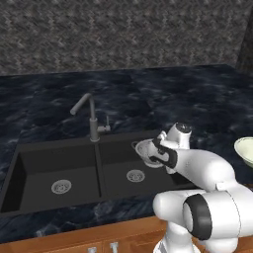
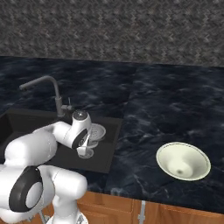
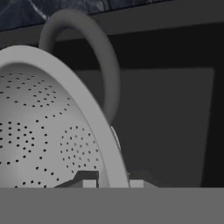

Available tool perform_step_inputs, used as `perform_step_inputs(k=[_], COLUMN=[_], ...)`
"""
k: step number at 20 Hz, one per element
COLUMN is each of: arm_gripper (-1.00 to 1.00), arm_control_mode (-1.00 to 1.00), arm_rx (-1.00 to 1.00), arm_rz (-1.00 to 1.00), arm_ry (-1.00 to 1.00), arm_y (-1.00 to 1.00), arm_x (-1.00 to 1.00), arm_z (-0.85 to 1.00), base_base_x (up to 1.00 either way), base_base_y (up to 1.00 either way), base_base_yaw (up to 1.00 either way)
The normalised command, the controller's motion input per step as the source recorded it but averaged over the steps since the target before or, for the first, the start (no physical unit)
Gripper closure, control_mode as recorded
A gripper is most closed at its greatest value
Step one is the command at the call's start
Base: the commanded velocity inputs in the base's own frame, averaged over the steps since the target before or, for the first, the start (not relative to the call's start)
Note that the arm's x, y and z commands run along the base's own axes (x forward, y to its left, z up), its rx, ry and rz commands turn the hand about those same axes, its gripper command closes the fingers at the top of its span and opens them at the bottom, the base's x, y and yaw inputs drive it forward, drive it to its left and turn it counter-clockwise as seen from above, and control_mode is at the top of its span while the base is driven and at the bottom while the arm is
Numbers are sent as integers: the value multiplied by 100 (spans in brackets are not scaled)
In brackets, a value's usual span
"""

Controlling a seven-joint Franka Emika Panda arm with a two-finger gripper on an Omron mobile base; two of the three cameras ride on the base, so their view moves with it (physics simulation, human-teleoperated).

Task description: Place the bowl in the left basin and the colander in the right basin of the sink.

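Got my end effector (image 3: 112, 181) pinching the colander (image 3: 48, 127) by its rim, tilted over the right basin (image 1: 129, 165). Thin-edge grip, so it could slip and clang down crooked. Bowl (image 2: 183, 160) sits on the counter (image 2: 175, 109), untouched.

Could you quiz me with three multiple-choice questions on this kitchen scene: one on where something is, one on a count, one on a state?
1. Where is the bowl?
A. In the left basin
B. On the counter right of the sink
C. Under the faucet

2. How many basins does the sink have?
A. One
B. Two
C. Three

3. What is the end effector doing?
A. Gripping the colander's rim
B. Hanging open and empty
C. Holding the faucet

Answers:
1 B, it sits alone on the dark counter.
2 B, a divider separates two drains.
3 A, its fingertips straddle the rim of the colander over the right basin.
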Motion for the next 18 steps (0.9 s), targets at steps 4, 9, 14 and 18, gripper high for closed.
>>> perform_step_inputs(k=[4,9,14,18], arm_gripper=[100,100,100,100], arm_control_mode=[-100,-100,-100,-100], arm_rx=[0,0,0,0], arm_rz=[0,0,0,0], arm_ry=[0,0,0,0], arm_y=[8,7,5,2], arm_x=[5,13,13,13], arm_z=[-44,-45,-46,-43], base_base_x=[0,0,0,0], base_base_y=[0,0,0,0], base_base_yaw=[0,0,0,0])
